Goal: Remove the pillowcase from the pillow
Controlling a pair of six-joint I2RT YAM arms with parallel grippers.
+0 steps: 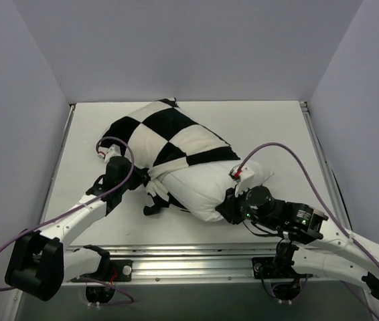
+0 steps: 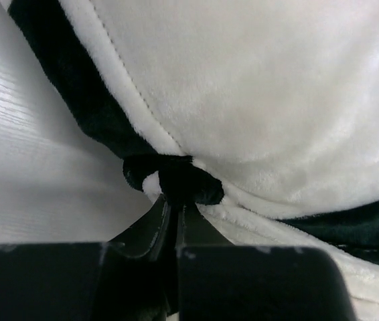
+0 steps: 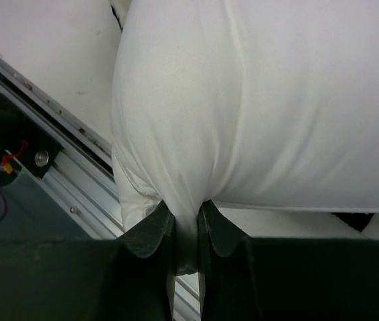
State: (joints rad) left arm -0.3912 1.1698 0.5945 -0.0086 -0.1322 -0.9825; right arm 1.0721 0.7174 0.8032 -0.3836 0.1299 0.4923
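Observation:
The black-and-white checkered pillowcase (image 1: 169,134) lies across the middle of the table and covers the far part of the plain white pillow (image 1: 206,187), whose near end sticks out bare. My left gripper (image 1: 155,195) is shut on a bunched edge of the pillowcase (image 2: 176,180) at the case's near rim. My right gripper (image 1: 228,208) is shut on a pinch of the pillow's white fabric (image 3: 188,214) at its near end, close to the table's front edge. The pillow's tag is not in view.
The metal rail (image 1: 196,257) runs along the table's front edge just below the pillow; it also shows in the right wrist view (image 3: 49,127). Grey walls enclose the table on three sides. Purple cables (image 1: 290,160) loop over both arms.

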